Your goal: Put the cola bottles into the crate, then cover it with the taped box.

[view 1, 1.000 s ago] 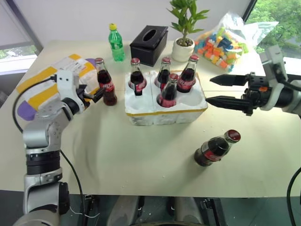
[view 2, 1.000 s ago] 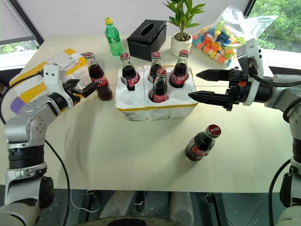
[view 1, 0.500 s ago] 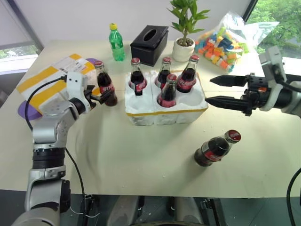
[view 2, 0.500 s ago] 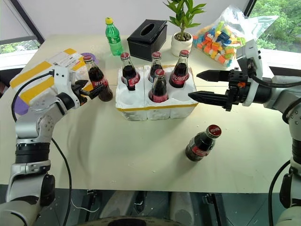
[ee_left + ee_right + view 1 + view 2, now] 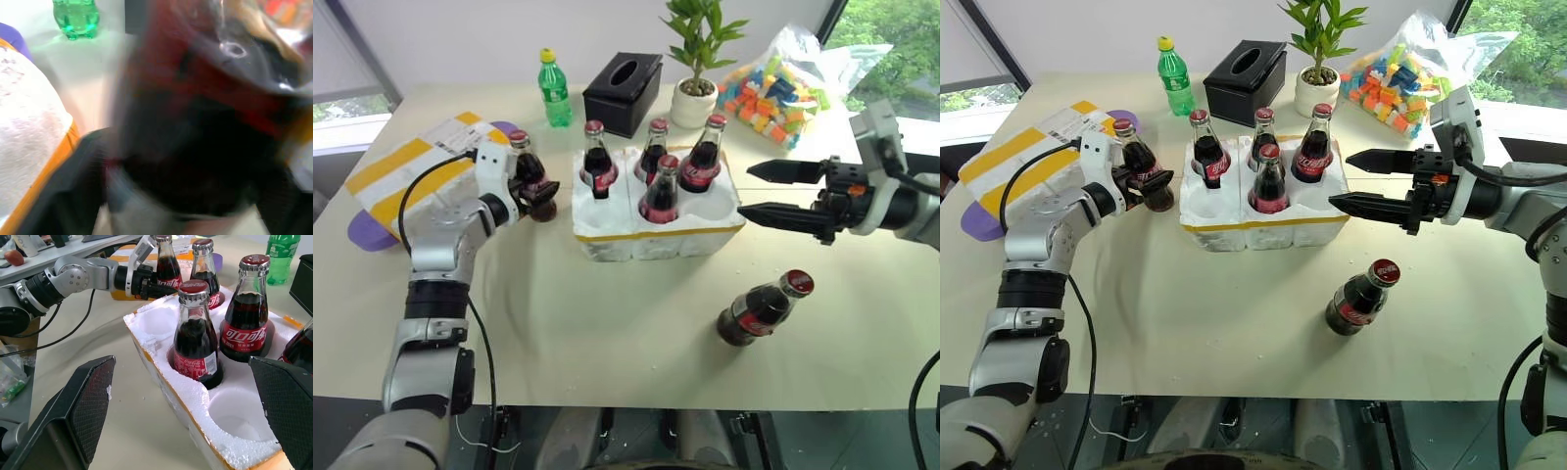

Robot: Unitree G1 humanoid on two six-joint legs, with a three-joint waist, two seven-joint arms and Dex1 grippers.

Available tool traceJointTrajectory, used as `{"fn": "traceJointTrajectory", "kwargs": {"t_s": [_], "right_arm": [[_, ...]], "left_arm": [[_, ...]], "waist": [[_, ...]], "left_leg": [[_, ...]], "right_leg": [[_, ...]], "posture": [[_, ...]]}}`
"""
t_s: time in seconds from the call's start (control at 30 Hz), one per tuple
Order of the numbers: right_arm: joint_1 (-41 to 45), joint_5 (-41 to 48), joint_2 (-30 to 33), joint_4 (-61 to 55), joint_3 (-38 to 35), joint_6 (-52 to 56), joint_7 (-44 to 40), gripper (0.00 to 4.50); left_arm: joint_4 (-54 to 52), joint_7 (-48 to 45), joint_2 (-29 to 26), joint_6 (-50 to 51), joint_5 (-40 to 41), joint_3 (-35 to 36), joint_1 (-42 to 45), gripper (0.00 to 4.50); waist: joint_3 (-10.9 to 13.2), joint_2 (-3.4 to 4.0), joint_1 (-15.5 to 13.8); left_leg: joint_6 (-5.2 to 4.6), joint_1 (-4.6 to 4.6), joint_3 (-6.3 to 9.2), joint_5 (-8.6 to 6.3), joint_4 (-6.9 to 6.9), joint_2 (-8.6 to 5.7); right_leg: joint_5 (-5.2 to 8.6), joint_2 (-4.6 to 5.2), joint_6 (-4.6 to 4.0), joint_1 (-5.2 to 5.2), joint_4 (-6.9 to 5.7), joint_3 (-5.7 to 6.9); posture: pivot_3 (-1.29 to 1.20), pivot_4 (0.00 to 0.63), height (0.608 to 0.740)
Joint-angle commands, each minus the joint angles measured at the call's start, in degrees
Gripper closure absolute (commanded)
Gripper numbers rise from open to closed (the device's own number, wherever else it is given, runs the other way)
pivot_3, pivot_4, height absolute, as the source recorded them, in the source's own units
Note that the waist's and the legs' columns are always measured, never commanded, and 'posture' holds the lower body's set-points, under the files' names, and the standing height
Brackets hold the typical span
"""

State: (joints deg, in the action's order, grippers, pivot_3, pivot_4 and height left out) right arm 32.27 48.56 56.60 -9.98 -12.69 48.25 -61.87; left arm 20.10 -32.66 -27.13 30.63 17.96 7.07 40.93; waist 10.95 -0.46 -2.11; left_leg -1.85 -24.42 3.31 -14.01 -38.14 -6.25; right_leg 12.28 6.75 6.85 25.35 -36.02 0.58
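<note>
We find the crate [image 5: 656,230] near the middle of the worktop [image 5: 607,313], with four cola bottles [image 5: 662,191] standing upright in its wells and two wells unfilled, one at the front left corner and one at the front right. A fifth bottle [image 5: 530,178] stands upright on the worktop just beside the crate's left side; the left hand [image 5: 536,194] has its two black fingers on either side of this bottle's lower body, and they appear to press on the glass, though we cannot tell for certain that the grip is firm. The sixth bottle [image 5: 764,307] stands upright on the worktop in front of the crate's right end. The right hand [image 5: 762,192] hovers just beside the crate's right side with its fingers spread wide apart and nothing between them. The taped box [image 5: 421,166] rests at the left edge of the worktop, behind the left arm. A green bottle [image 5: 554,90], a black tissue box [image 5: 624,92], a potted plant [image 5: 696,69] and a bag of coloured blocks [image 5: 783,83] stand along the far side.
</note>
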Motion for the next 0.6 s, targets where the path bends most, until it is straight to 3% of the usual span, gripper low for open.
{"fn": "traceJointTrajectory", "kwargs": {"t_s": [0.03, 0.1, 0.4, 0.6], "right_arm": [[1.07, 1.05, 0.09, -1.79, -2.16, -0.17, 0.41, 0.00], [1.21, 0.89, 0.15, -1.58, -1.88, -0.21, 0.28, 0.00], [1.75, 0.27, 0.23, -0.89, -1.03, -0.31, -0.24, 0.00], [0.97, 0.50, -0.30, -1.57, -1.32, -0.39, 0.17, 0.00]], "left_arm": [[-5.15, -3.49, -4.50, 1.85, 1.05, 1.10, 0.83, 1.68], [-7.76, -5.88, -6.33, 4.25, 3.07, 1.99, 1.21, 1.68], [-23.18, -27.56, -22.58, 28.41, 28.03, 7.72, 9.03, 1.68], [-25.13, -28.38, -19.69, 27.96, 28.25, 0.84, 13.68, 1.68]], "waist": [[0.01, -0.02, 0.02], [0.02, -0.03, 0.19], [0.12, -0.19, 0.31], [0.10, -0.16, 0.11]], "left_leg": [[0.00, 0.00, 0.00, 0.00, 0.00, 0.00], [0.00, -0.03, -0.01, 0.00, 0.00, -0.01], [0.04, -0.08, 0.01, 0.02, -0.01, -0.01], [0.02, 0.01, 0.01, 0.01, -0.01, -0.02]], "right_leg": [[0.00, 0.00, 0.00, 0.00, 0.00, 0.00], [0.00, 0.00, 0.00, 0.04, 0.00, -0.01], [0.00, 0.00, 0.00, 0.05, 0.03, 0.00], [0.01, -0.01, 0.00, -0.04, 0.01, 0.00]], "posture": [[0.00, 0.150, 0.732], [0.00, 0.150, 0.732], [0.00, 0.150, 0.732], [0.00, 0.150, 0.732]]}}
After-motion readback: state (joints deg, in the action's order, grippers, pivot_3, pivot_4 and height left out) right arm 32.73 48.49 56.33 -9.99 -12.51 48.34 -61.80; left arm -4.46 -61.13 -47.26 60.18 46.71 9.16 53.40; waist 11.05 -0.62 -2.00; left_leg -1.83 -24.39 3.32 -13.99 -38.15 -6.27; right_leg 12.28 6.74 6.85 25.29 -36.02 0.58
